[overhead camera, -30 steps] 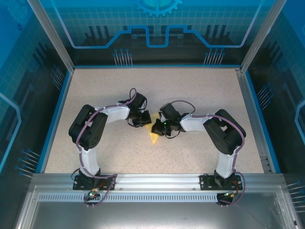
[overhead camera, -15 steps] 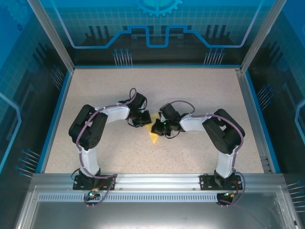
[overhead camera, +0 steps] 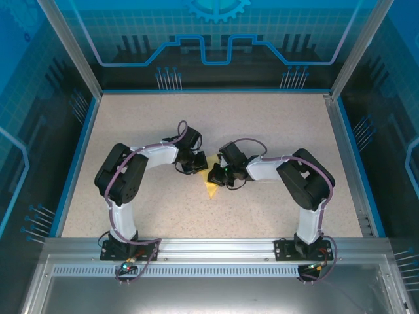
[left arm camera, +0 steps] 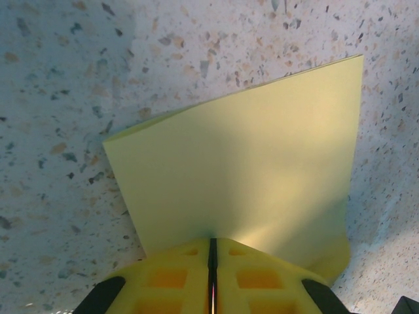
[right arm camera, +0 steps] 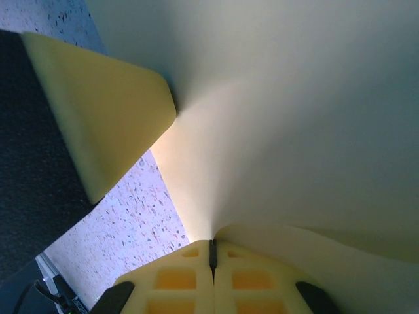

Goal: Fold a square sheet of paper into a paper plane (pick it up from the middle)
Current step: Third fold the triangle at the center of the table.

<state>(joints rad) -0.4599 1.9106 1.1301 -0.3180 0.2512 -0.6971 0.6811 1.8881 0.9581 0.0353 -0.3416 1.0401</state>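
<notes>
The sheet of paper is plain pale yellow with no print, turning greyer in the shade. The pads of the left hand and right hand are a deeper, warmer yellow with black corners. The counter is beige flecked with brown, grey and black, edged by a blue border. The left arm and right arm are black with white sections and purple cables. The walls are translucent blue with a pale grid.
</notes>
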